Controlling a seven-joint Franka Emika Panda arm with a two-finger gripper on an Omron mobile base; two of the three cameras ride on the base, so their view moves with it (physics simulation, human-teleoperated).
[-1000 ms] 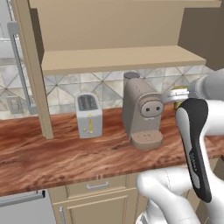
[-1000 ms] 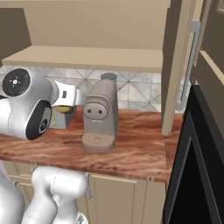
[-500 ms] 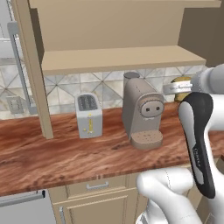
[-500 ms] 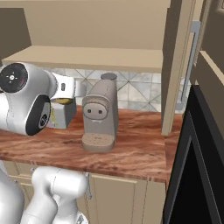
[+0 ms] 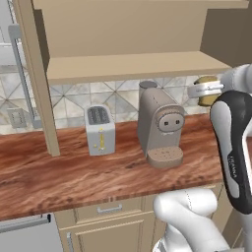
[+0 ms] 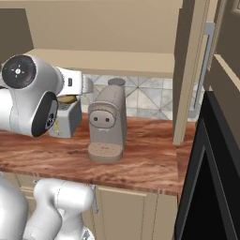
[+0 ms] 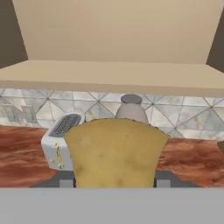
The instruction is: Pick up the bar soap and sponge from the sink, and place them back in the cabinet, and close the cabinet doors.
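So the arm has lifted a bit over the last second; the sponge (image 5: 208,90) now sits higher, nearly level with the cabinet (image 5: 133,66) shelf edge; the gripper (image 7: 114,186) is clamped on the sponge, which blocks most of the hand view; looks to me like the shelf drop-off is next. Count-wise: one sponge, one coffee machine (image 5: 158,126), one toaster (image 5: 100,130) on the surface (image 5: 74,172); two open cabinet doors (image 6: 189,70), one on the left and one on the right.

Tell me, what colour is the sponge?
Mustard yellow; the sponge shows best in the hand view.
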